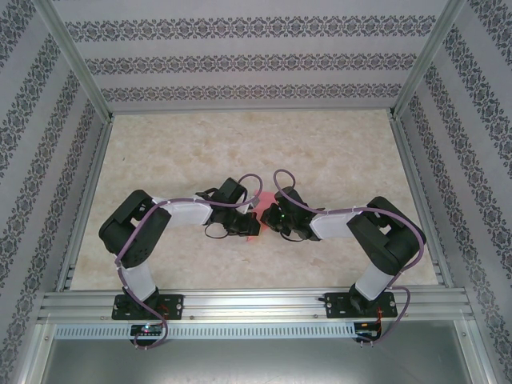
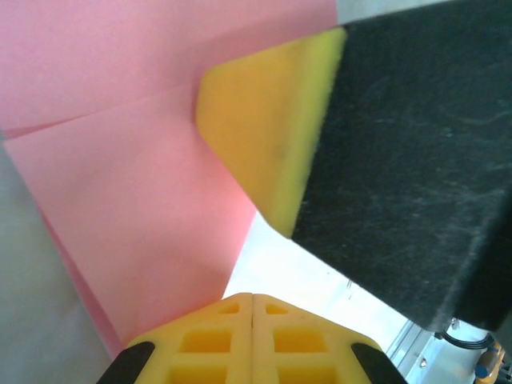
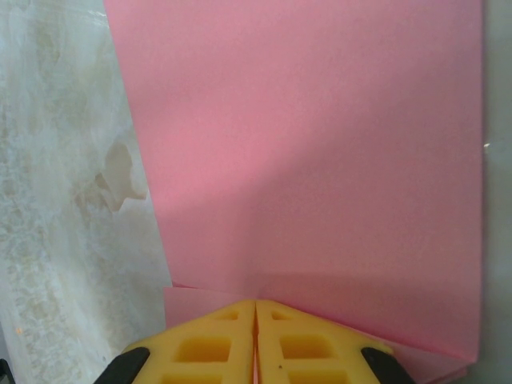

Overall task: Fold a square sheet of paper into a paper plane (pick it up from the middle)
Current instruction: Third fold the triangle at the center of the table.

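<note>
No legible text anywhere — nothing readable.

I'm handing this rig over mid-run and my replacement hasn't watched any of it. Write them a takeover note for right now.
Left claw: shut, tips at the edge of the pink paper; I cannot confirm that it grips the paper.
Right claw: shut, tips against the paper, close to the left claw.
Paper: middle of the table, between both claws.
Done: at least one fold is in, since overlapping layers and a crease show.
Left: the remaining folds. It is not a pointed plane yet.
</note>
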